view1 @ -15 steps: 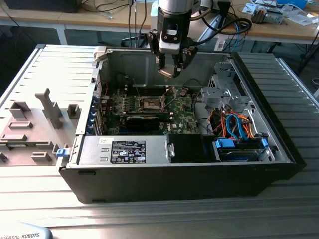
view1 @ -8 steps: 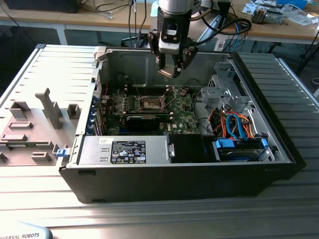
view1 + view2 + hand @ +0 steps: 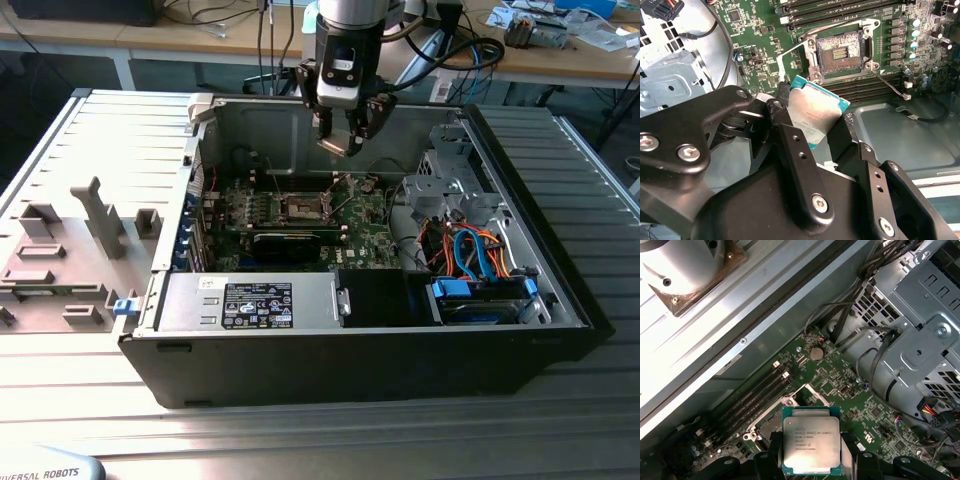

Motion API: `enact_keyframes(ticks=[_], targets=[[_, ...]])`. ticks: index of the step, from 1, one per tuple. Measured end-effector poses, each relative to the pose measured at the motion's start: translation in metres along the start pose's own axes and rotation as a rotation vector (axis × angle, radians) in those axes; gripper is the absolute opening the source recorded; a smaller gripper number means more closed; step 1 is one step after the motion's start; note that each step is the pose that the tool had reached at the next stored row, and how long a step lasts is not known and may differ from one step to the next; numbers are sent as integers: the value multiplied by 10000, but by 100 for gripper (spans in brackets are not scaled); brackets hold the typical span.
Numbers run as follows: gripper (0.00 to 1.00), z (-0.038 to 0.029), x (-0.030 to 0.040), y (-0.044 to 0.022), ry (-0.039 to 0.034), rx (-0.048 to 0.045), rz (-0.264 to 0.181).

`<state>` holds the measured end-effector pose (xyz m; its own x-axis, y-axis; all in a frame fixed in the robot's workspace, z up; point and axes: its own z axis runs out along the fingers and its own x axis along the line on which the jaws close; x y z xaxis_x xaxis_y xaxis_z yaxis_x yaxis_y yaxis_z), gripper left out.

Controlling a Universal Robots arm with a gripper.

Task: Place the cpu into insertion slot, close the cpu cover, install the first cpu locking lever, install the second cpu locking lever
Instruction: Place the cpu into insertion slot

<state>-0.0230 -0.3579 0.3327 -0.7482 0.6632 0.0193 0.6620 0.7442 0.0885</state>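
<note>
So, the small flat square cpu with the dull silvery-grey metal top [image 3: 811,440] was up in the air inside the open black computer case [image 3: 560,290]. It was pinched between the fingers of the black gripper [image 3: 811,462], which pressed on two opposite side edges. The metal top faced up toward the wrist cameras, with the green rim showing all round it. It was close to square, so there wasn't much of a long axis. In the first wrist view the slightly longer side ran away from the gripper, along the fingers.

The exterior view showed the chip hanging well above the green motherboard [image 3: 365,225], a bit toward the case's back wall from the square metal-framed insertion slot [image 3: 303,207]. It also showed the label-covered grey power supply box [image 3: 250,300] along the near wall.

The second wrist view had the chip at a slant, one edge aimed toward the slot, whose dark contact field sat bare and empty. The first wrist view instead gave the printed top head-on, plus a round silver coin battery [image 3: 816,353] and the grey perforated drive cage [image 3: 925,330].
</note>
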Motion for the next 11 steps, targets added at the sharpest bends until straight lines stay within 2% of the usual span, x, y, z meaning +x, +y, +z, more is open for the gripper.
enact_keyframes(ticks=[11], targets=[[54, 0, 0, 0, -17, -3, 191]])
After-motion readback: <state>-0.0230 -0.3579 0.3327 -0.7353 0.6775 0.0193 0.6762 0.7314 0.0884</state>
